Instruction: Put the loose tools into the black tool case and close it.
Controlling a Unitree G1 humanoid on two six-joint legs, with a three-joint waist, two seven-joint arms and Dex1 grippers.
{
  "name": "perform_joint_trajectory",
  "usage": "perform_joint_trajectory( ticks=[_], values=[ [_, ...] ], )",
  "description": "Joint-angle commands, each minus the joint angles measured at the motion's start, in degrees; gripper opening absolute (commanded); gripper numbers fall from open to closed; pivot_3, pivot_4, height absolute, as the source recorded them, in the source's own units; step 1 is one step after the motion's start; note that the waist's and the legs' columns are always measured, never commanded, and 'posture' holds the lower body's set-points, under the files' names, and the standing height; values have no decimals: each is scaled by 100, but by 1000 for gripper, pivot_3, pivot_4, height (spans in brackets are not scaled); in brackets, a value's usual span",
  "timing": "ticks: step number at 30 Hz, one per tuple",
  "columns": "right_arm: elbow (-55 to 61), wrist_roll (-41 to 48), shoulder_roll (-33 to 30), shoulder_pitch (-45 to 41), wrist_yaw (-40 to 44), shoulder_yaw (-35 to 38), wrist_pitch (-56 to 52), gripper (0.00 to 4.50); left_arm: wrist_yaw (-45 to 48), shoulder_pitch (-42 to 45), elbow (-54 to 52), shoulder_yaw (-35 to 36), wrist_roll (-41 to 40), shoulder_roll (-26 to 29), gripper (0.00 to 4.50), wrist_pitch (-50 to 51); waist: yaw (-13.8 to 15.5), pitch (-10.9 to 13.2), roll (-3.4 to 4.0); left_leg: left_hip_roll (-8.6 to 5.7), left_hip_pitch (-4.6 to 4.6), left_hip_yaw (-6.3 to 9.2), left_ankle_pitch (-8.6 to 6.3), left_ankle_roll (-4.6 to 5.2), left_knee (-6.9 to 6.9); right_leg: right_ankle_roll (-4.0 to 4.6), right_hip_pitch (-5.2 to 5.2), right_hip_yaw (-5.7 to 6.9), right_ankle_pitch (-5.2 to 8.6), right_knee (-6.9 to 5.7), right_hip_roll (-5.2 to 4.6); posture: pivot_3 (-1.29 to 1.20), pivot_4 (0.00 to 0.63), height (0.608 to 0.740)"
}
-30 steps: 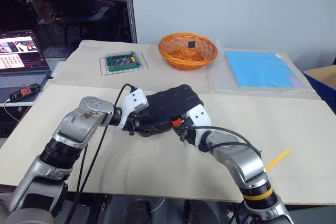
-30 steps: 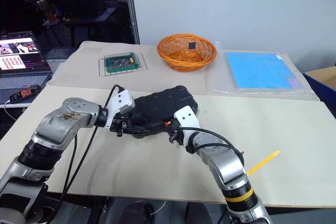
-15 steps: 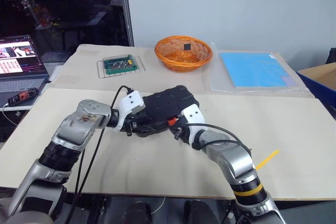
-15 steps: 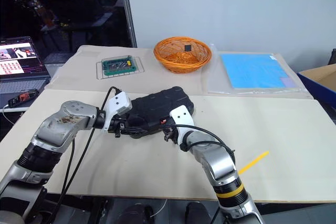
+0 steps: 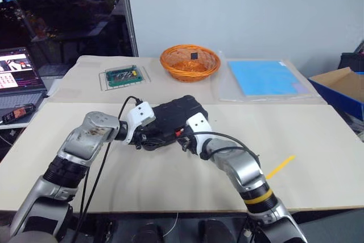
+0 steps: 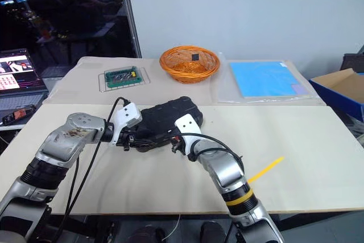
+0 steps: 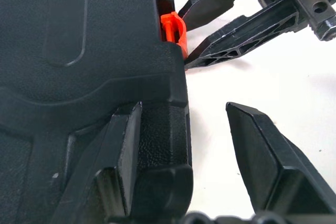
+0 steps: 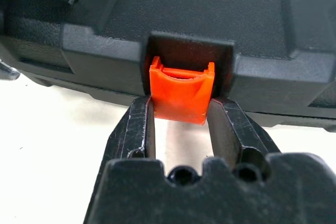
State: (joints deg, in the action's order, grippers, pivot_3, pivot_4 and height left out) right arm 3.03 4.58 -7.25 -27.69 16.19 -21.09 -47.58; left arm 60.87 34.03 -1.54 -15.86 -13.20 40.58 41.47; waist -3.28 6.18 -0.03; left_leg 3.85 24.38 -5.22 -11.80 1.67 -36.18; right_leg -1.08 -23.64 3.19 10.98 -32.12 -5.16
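Head views: black tool case (image 5: 173, 119) lies closed near middle of bench (image 5: 318, 157), both arms at its near edge; orange wicker basket (image 5: 189, 61) and green box of bits (image 5: 120, 75) behind.

Left wrist view: left pincer (image 7: 207, 153) spread wide, one finger on case lid, other over bare bench.

Right wrist view: right pincer (image 8: 180, 124) narrow, fingertips (image 8: 140, 114) flanking orange latch (image 8: 181, 95), touching its sides.

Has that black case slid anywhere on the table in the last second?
No. The black case lies just as far in front of the orange basket as before. The whole picture shifted because the camera moved.
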Motion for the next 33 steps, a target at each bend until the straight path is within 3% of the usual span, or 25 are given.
perform_joint_trajectory(
  ticks=[1,2,3,6,8,11,15,19,23,24,25,31,33],
  values=[
    [-1137,-322,80,274,-112,-212,470,1169,26,-129,108,-254,98,-112,2730,58,37,-32,-69,6,-11,-34,0,0,44,-10,14,45,22,-187,-26,0,150,740],
    [-1236,-295,184,327,-147,-88,806,1169,22,-144,106,-247,104,-120,2730,57,94,-23,-108,-1,-64,-108,0,0,71,-40,75,58,87,-404,-31,0,150,740],
    [-1291,-257,274,373,-177,39,1027,1169,18,-159,100,-239,108,-126,2730,60,113,-13,-136,-39,-150,-149,1,-2,90,184,77,-33,288,-414,-35,0,150,740],
    [-1263,-304,324,471,-266,222,1381,1169,1,-203,70,-225,100,-126,2730,66,111,109,-49,-144,-220,-22,7,-13,182,197,81,-18,295,-375,-77,0,150,740],
    [-967,-275,232,583,-170,273,1428,2175,-34,-223,73,-173,63,-146,2730,55,100,173,-48,-194,-218,151,9,-16,137,196,118,85,294,-374,-100,0,150,740],
    [-393,-185,55,782,28,280,1340,2908,12,-281,2,138,-206,-260,2730,-170,115,227,-41,-194,-150,273,55,-87,104,179,135,231,284,-323,-119,0,150,740],
    [235,-155,-135,927,201,272,1223,2908,334,-437,-399,838,-977,-382,2730,-366,179,250,-46,-200,-36,256,232,-83,78,123,26,230,224,-325,-111,0,150,740],
    [470,-168,-116,926,125,392,1213,2908,458,-538,-796,1500,-1911,-335,2730,297,206,256,-68,-214,74,208,245,-21,29,87,-54,208,192,-351,-83,0,150,740],
    [996,54,-157,1063,264,541,852,2908,241,-511,-828,1767,-2123,-283,2730,493,246,275,-92,-226,89,184,209,4,23,75,-67,159,203,-361,-59,0,150,740],
    [1216,178,-209,1121,374,578,672,2384,132,-476,-765,1779,-2035,-289,2730,408,251,281,-97,-229,89,182,205,7,23,68,-67,129,208,-358,-47,0,150,740],
    [1371,206,-272,1149,454,570,584,2197,10,-425,-685,1781,-1957,-319,2730,358,261,291,-108,-231,90,182,203,9,24,64,-66,109,210,-357,-40,0,150,740],
    [1696,284,-325,1087,488,571,120,102,-83,-273,-326,1305,-1338,-195,2730,-73,270,321,-144,-229,90,180,197,13,11,55,-66,58,216,-350,-19,0,150,740],
    [1726,235,-311,1021,449,589,68,40,25,-272,-261,1158,-1189,-103,2730,-230,266,321,-144,-225,90,178,197,13,12,58,-68,55,216,-351,-16,0,150,740]
  ],
)
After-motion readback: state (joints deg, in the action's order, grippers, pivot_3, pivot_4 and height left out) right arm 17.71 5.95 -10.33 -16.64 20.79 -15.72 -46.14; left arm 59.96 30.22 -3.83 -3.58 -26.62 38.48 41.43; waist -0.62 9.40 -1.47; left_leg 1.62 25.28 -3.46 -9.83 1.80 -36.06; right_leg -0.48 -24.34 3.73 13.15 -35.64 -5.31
